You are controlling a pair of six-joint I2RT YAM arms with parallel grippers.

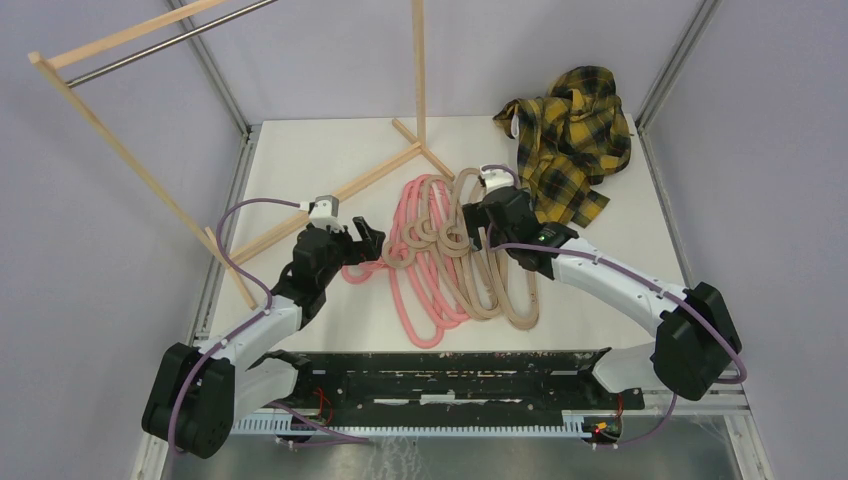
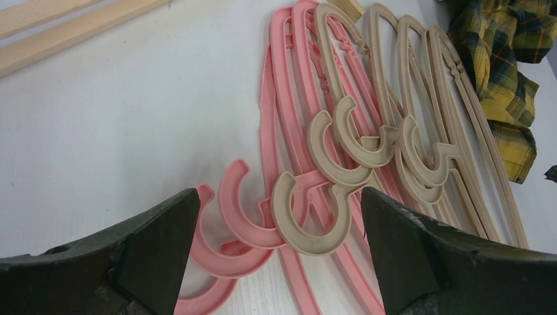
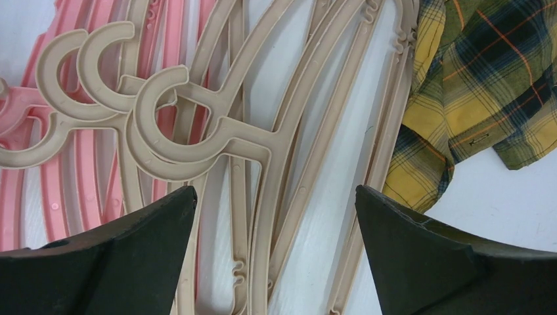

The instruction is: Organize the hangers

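Pink and beige hangers (image 1: 440,240) lie overlapped in a heap at the centre of the table (image 1: 310,150), the pink ones toward 9 o'clock and the beige toward 3. The left gripper (image 2: 279,216) hangs over the hooks at the heap's 9 o'clock side, jaws spread and empty. The right gripper (image 3: 276,210) hovers over the beige loops, likewise spread, and a plaid shirt (image 1: 572,140) lies at 1 o'clock.

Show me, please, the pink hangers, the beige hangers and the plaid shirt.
pink hangers (image 2: 227,200): left wrist view, hook curve.
beige hangers (image 3: 246,138): right wrist view, hook neck.
plaid shirt (image 1: 570,140): top external view, fabric middle.
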